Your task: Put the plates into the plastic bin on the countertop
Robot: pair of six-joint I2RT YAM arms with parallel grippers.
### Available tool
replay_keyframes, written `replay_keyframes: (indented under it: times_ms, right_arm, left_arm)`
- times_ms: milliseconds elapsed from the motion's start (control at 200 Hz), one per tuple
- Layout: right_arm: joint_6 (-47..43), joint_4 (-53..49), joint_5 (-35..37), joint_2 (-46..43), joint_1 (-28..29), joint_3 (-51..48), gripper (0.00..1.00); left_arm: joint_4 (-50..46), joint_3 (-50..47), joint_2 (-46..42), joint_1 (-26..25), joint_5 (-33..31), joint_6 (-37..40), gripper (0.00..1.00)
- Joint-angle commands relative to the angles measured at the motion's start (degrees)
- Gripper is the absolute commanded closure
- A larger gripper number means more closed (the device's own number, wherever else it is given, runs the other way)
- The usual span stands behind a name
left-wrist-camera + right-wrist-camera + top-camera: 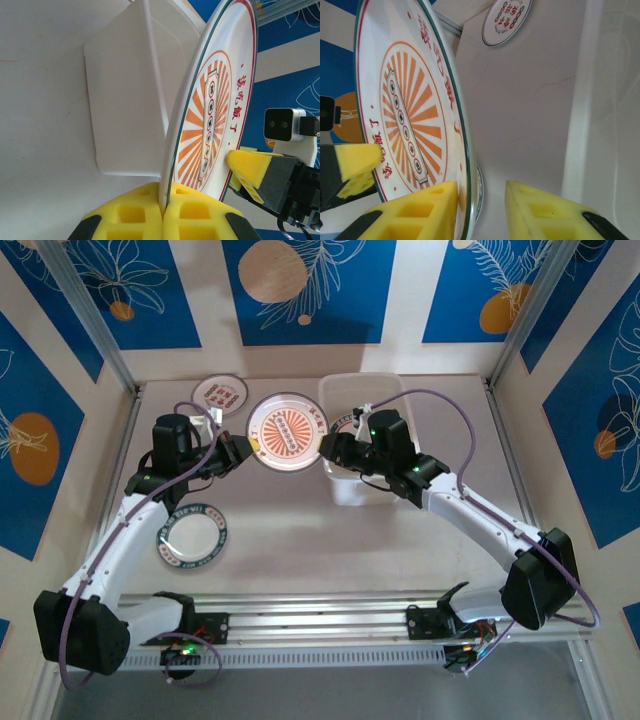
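The surface [300,540] is flat and pale beige-grey, with walls [300,360] at the back and at both sides, and an aluminium rail [320,612] along the near edge. Three things lie directly on it. A white plastic bin [350,490] stands right of the middle, toward the back. A red-patterned plate [221,394] lies flat near the back left corner. A green-rimmed plate [193,537] lies flat on the left, nearer the front, well apart from the bin.

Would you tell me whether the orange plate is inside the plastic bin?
Outside: the left gripper holds the orange plate beside the plastic bin.
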Motion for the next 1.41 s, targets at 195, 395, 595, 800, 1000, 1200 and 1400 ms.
replay_keyframes:
  times_ms: [195, 395, 595, 800, 1000, 1200, 1400]
  right_arm:
    - [2.4, 3.9, -3.6, 1.1, -0.1, 0.5, 0.85]
    - [4.8, 4.1, -2.2, 0.3, -0.5, -1.1, 0.92]
    - [7.0, 4.3, -0.3, -0.2, -1.3, -1.6, 0.97]
    - [8.3, 4.1, 2.0, -1.5, -2.9, -1.5, 1.00]
    - [9.2, 3.0, 4.0, -3.3, -6.3, -1.5, 1.00]
    - [10.3, -2.3, 11.7, -7.0, -10.0, -1.7, 1.00]
    - [17.1, -7.0, 21.6, -9.7, -12.4, -4.5, 1.00]
  left_arm:
    - [3.5, 0.3, -1.5, 0.1, 2.4, 0.1, 1.00]
    - [2.1, 0.2, -1.3, 0.2, 1.7, 1.6, 0.94]
    - [1.0, 0.9, 0.4, 0.1, 1.1, 3.0, 0.75]
    - [-0.1, 3.8, 2.4, 0.1, 0.3, 4.7, 0.46]
    - [-2.4, 8.3, 4.4, 1.0, -2.5, 7.7, 0.31]
    - [-3.2, 10.8, 5.2, 3.0, -4.6, 9.5, 0.27]
    - [-3.9, 9.3, 6.3, 5.0, -4.5, 9.7, 0.26]
